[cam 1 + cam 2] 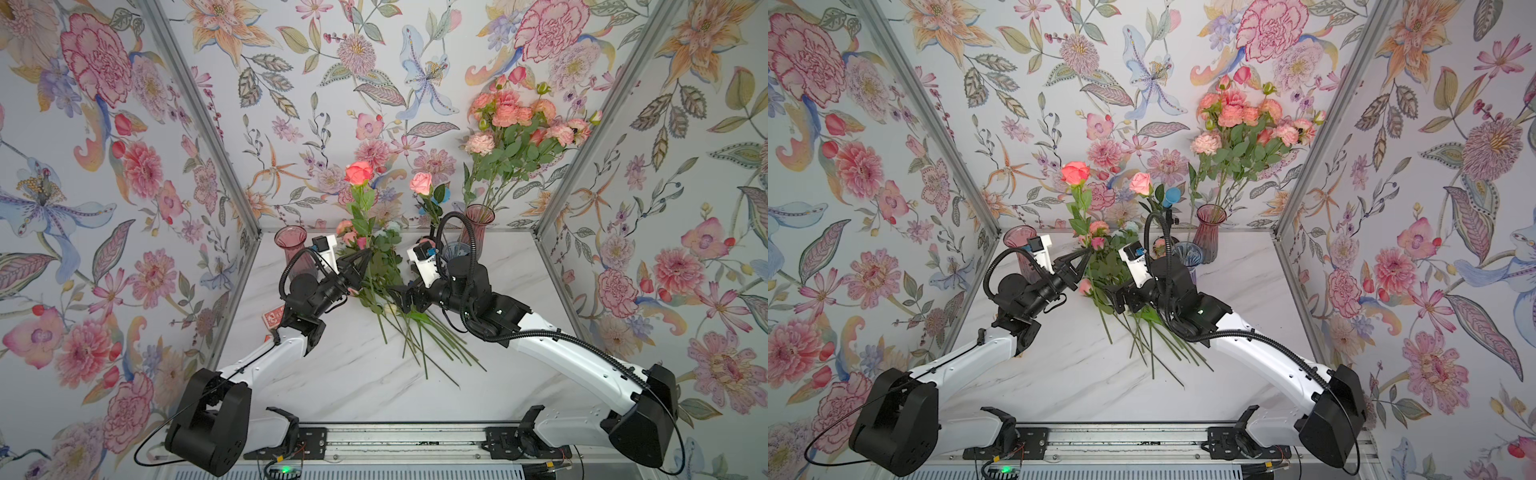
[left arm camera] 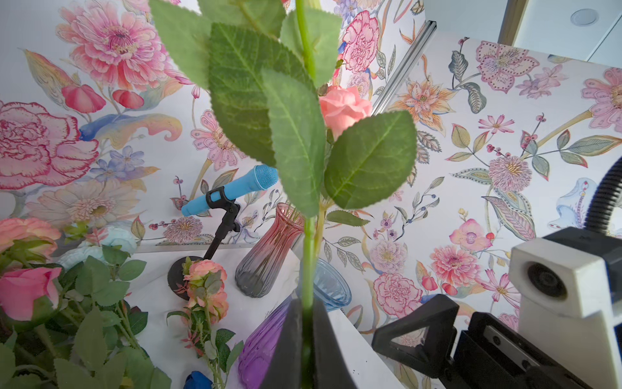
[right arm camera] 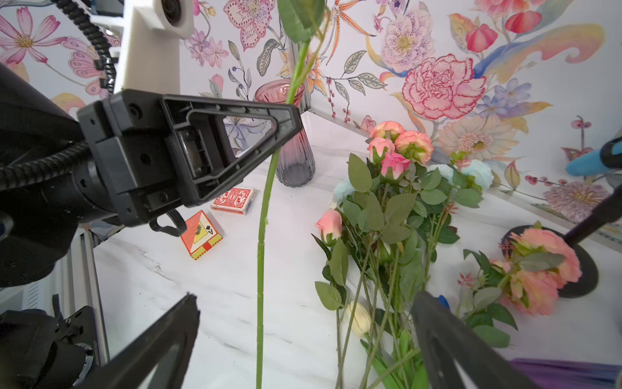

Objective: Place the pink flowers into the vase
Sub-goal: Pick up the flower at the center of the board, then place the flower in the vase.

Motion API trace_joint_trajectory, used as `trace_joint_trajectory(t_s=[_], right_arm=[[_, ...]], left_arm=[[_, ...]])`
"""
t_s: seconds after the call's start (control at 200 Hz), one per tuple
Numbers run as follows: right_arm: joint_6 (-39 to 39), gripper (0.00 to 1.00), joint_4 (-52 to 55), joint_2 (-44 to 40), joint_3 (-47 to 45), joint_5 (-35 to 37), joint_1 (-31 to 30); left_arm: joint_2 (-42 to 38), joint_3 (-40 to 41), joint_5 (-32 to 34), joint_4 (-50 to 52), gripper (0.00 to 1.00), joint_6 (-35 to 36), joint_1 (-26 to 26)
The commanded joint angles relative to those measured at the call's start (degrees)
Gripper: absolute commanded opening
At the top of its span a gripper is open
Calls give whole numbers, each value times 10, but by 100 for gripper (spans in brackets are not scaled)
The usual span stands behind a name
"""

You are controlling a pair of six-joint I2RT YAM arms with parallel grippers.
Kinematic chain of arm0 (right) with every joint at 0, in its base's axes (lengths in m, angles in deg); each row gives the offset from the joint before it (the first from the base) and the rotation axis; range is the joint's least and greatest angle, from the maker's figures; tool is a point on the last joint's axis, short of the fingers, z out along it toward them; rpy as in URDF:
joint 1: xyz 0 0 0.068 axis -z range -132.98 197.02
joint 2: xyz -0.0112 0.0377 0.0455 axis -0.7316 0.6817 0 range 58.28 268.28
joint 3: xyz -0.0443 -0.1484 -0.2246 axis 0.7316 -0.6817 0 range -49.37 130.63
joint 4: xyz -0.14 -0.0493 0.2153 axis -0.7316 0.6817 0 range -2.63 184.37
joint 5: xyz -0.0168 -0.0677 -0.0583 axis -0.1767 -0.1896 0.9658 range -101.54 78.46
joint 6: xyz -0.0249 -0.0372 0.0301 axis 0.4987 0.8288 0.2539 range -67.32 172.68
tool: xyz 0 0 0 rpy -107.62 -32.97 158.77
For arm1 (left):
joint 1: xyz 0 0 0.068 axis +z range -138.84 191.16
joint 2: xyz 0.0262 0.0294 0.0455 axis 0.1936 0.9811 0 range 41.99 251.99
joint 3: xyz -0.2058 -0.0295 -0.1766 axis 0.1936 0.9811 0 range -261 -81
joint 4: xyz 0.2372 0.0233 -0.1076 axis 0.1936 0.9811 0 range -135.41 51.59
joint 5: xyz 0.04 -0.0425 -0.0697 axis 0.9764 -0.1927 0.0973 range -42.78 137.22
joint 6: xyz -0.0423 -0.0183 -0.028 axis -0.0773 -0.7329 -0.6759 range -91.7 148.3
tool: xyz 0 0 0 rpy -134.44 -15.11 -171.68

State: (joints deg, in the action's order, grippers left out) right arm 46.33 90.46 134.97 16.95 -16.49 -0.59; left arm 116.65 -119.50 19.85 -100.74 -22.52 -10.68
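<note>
My left gripper (image 1: 367,257) is shut on the green stem of one pink rose (image 1: 358,172), holding it upright above the table; the stem (image 2: 308,262) runs between its closed jaws. The lower stem (image 3: 261,256) hangs ahead of the wide-apart fingers of my right gripper (image 3: 306,299), touching neither. That right gripper (image 1: 401,297) is open, high over the pile of pink flowers (image 1: 386,278) lying on the marble table (image 1: 332,374). At the back right a pink vase (image 1: 478,222) holds a tall bunch of pink flowers (image 1: 515,120). Another pink rose (image 1: 422,183) stands upright behind my right arm.
An empty pink vase (image 1: 291,245) stands back left. A blue glass vase (image 2: 331,286) and a purple vase on its side (image 2: 266,340) sit near the pile. A blue microphone on a black stand (image 2: 232,188) is at the back. Two card boxes (image 3: 234,200) lie by the left arm.
</note>
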Motion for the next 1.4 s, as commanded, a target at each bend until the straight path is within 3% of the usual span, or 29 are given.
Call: trace_joint_trajectory(t_s=[0.0, 0.145, 0.786, 1.036, 1.256, 1.396], right_arm=[[-3, 99, -29, 27, 27, 11, -3], [-11, 99, -42, 59, 54, 6, -6], [-13, 71, -45, 140, 119, -13, -8], [-25, 50, -56, 152, 125, -17, -8], [-32, 42, -59, 165, 136, -19, -9], [-35, 28, -60, 170, 140, -17, -10]], left_arm=[[12, 6, -32, -93, 0, -35, 1], [12, 10, -29, -93, 0, -37, -3], [6, 6, -14, -59, 0, -7, -10], [8, 6, -14, -60, 0, -8, -10], [9, 6, -14, -59, 0, -8, -10], [9, 6, -13, -58, 0, -7, -9]])
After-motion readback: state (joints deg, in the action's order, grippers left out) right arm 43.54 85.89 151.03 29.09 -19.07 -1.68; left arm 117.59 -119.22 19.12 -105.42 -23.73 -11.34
